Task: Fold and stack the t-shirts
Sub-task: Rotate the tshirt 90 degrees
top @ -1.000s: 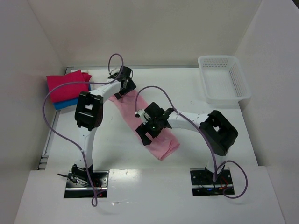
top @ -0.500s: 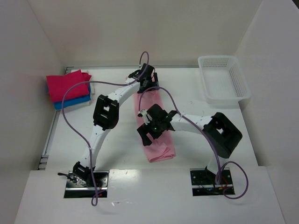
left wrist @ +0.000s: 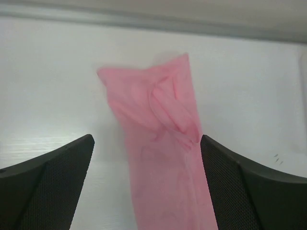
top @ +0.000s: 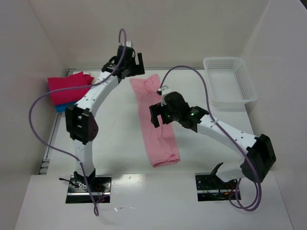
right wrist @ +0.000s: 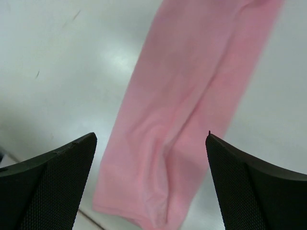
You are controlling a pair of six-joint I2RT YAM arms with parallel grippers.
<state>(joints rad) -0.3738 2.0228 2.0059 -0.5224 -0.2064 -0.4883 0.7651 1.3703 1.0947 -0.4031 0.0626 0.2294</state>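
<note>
A light pink t-shirt (top: 158,139) lies on the white table as a long narrow strip running from the back toward the near edge. My left gripper (top: 130,67) hovers open above its far end (left wrist: 158,110), which is bunched into folds, and touches nothing. Over the middle of the strip my right gripper (top: 158,115) is also open; the near end (right wrist: 192,81) lies free below its fingers. At the back left sits a folded magenta t-shirt (top: 69,87) on top of a folded blue one (top: 64,106).
A white mesh basket (top: 230,81) stands at the back right against the wall. White walls close in the table on the left, back and right. Purple cables loop from both arms over the table.
Both grippers were down at the pink t-shirt and swung it round into a straighter line. Now they have lifted off it, the left arm swinging back and left, the right arm rising.
</note>
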